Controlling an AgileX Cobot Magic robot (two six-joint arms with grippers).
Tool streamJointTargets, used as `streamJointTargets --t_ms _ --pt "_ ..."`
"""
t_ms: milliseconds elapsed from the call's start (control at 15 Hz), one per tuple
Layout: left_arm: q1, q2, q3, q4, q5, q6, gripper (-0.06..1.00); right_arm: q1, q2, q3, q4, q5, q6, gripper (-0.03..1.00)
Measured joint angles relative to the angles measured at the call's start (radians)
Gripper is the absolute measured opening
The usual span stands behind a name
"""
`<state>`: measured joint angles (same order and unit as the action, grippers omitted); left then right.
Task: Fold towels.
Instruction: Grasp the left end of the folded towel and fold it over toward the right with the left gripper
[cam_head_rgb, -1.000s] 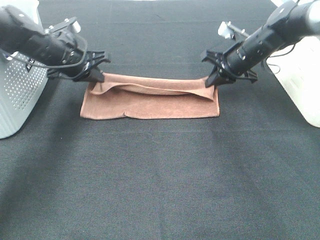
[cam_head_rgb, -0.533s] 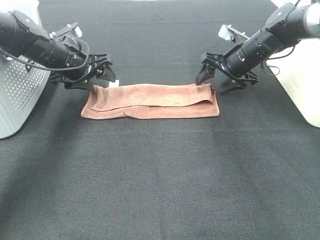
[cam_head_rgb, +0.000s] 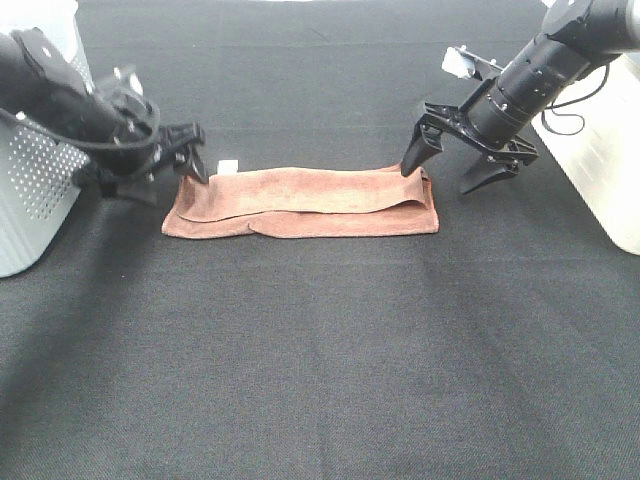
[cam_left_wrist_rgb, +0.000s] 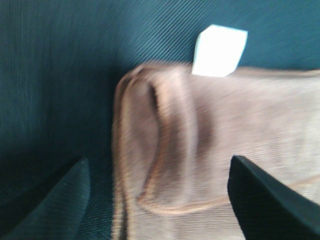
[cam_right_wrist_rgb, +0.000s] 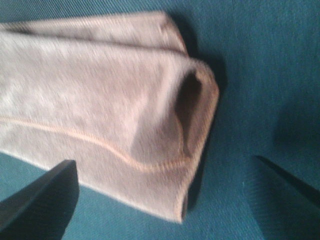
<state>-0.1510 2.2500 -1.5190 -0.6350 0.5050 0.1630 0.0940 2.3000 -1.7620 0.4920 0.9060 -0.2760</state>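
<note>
Brown towel (cam_right_wrist_rgb: 95, 95), hollow end wrist-view only

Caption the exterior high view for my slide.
Left gripper and right gripper, both open, flank the folded brown towel.

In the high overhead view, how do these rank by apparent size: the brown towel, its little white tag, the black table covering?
Largest to smallest:
1. black table covering
2. brown towel
3. white tag
The differences are wide, so no ranking is unsure.
</note>
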Motion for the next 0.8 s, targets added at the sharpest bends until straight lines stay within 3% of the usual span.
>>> streamJointTargets --t_ms 267,400,467,667,800 --pt "0.000 0.065 -0.070 -0.039 0.034 -0.006 0.66 0.000 0.000 0.000 -0.003 0.000 0.000 0.85" --pt "0.000 0.091 -0.110 -0.088 0.070 -0.006 0.49 0.000 0.000 0.000 -0.003 -0.003 0.000 0.85" --pt "0.000 0.091 -0.110 -0.088 0.070 -0.006 0.49 0.000 0.000 0.000 -0.003 -0.003 0.000 0.85" --pt "0.000 0.109 -0.133 -0.088 0.110 -0.006 0.08 0.000 0.000 0.000 -0.003 -0.020 0.000 0.85" --pt "0.000 0.110 -0.193 -0.043 0.176 -0.030 0.04 0.000 0.000 0.000 -0.003 -0.021 0.000 0.85"
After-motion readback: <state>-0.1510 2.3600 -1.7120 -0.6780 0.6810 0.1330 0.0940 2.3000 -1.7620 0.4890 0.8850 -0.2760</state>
